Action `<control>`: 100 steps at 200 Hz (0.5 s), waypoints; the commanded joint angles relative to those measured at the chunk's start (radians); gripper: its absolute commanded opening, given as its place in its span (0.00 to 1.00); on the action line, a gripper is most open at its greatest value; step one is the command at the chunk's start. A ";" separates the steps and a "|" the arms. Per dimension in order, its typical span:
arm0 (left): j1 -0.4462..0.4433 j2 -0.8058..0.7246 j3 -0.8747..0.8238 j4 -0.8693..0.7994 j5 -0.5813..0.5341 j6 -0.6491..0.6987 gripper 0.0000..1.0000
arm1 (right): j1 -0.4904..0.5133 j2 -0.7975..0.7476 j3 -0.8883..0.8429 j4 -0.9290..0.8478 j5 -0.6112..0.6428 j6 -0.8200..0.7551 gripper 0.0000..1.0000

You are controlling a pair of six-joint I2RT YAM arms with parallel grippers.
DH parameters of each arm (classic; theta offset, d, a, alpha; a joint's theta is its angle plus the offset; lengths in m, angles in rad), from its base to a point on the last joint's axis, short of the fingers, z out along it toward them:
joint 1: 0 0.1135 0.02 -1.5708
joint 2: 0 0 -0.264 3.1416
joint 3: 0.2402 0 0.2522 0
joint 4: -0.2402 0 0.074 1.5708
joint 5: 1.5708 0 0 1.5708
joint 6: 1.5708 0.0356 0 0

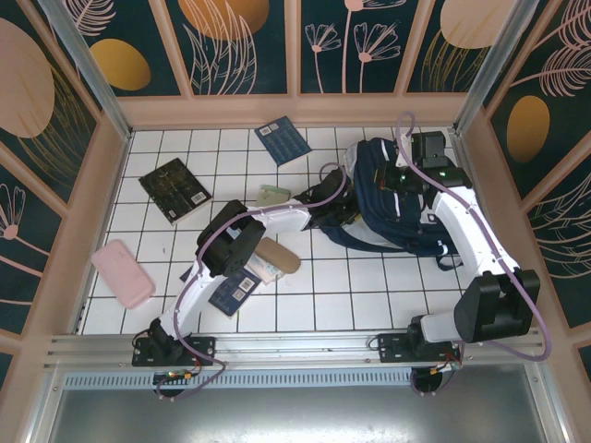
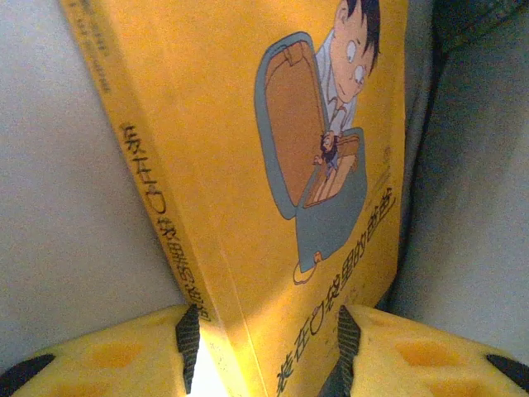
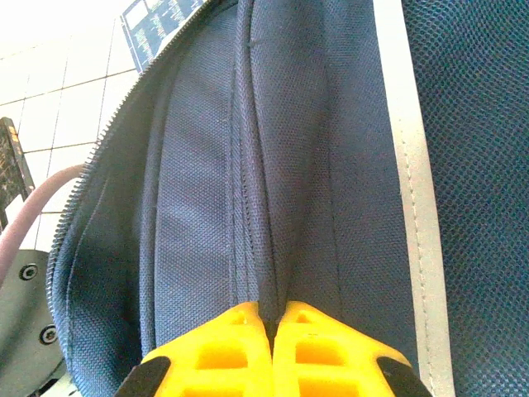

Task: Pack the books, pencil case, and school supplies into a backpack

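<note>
White tiled table (image 1: pixel 369 286) | backpack (image 1: pixel 397 208) far right | yellow book (image 2: pixel 231 124) at its mouth, between fingers of left gripper (image 2: pixel 268 331), grip unclear | right gripper (image 3: pixel 271 318) clenched, pinching backpack fabric

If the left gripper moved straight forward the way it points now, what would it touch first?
The yellow book, which stands between its fingers; the left gripper would slide along it. Beyond looks like grey backpack lining, depth unclear.
</note>
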 commanded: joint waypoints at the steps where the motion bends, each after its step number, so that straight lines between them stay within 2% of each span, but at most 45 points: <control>1: -0.010 0.047 0.022 -0.165 -0.048 -0.019 0.50 | 0.030 -0.019 0.069 0.095 -0.065 0.014 0.00; 28: -0.011 0.029 -0.008 -0.205 -0.064 -0.074 0.51 | 0.031 -0.019 0.074 0.095 -0.065 0.013 0.00; 61: -0.014 0.062 0.050 -0.303 -0.084 -0.091 0.57 | 0.032 -0.014 0.077 0.098 -0.081 0.020 0.00; 70: -0.015 0.073 0.044 -0.248 -0.062 -0.106 0.60 | 0.034 -0.013 0.075 0.104 -0.089 0.022 0.00; 100: -0.015 0.076 -0.020 0.069 -0.013 -0.124 0.58 | 0.035 -0.008 0.069 0.112 -0.097 0.028 0.00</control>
